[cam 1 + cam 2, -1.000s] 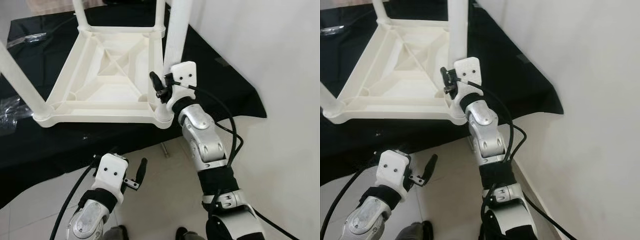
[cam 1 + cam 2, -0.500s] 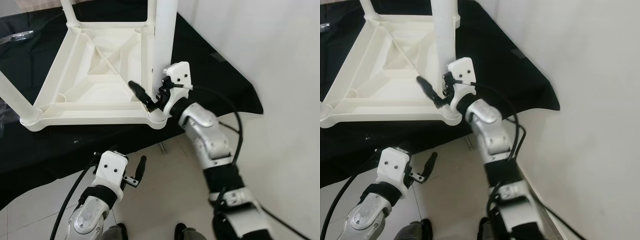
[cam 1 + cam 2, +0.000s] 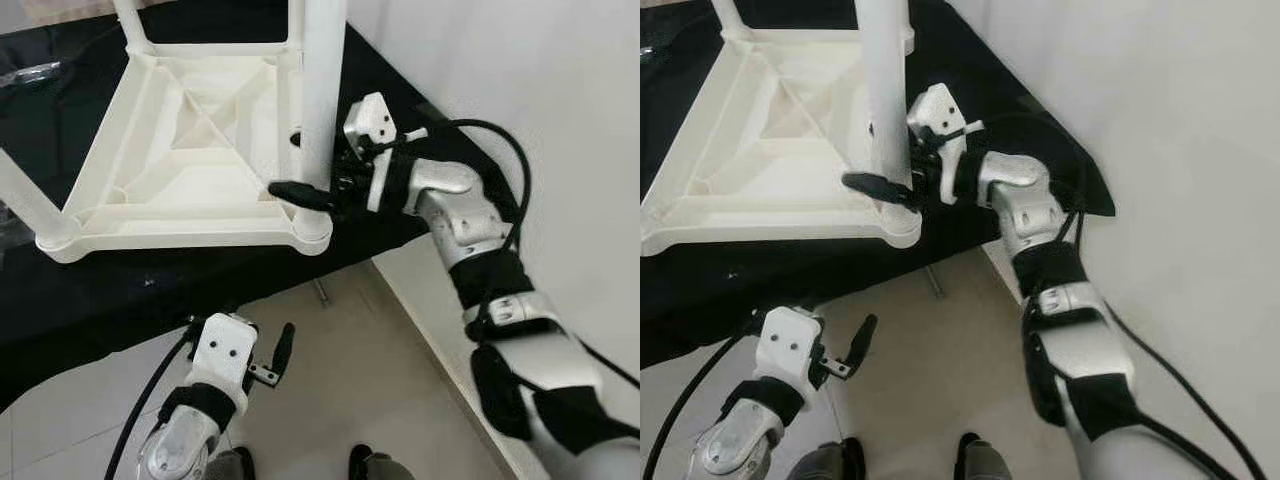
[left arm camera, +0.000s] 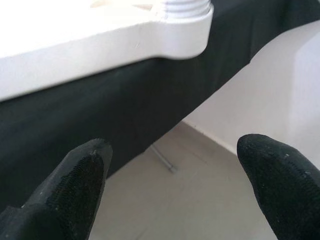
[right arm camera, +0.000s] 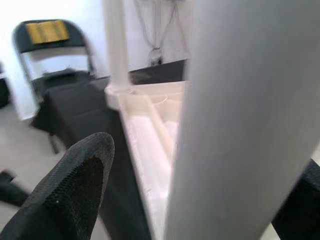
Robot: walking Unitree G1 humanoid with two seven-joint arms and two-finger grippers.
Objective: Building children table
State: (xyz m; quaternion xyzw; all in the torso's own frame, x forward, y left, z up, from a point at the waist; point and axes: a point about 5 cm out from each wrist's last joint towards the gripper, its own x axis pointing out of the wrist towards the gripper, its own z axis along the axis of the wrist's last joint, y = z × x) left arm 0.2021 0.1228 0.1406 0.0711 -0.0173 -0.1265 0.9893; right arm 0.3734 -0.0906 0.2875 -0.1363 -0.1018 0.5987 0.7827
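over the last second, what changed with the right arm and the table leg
The right gripper swung round from below the leg to come at it from the side, one finger now before it. Left gripper hangs low as before; the table lies upside down as before.

Wall hems the right gripper — floor below seems open.

Silver arms, black cables, white wrist blocks, black-fingered right pincer

Head cameras look down; wrist cameras close-up.
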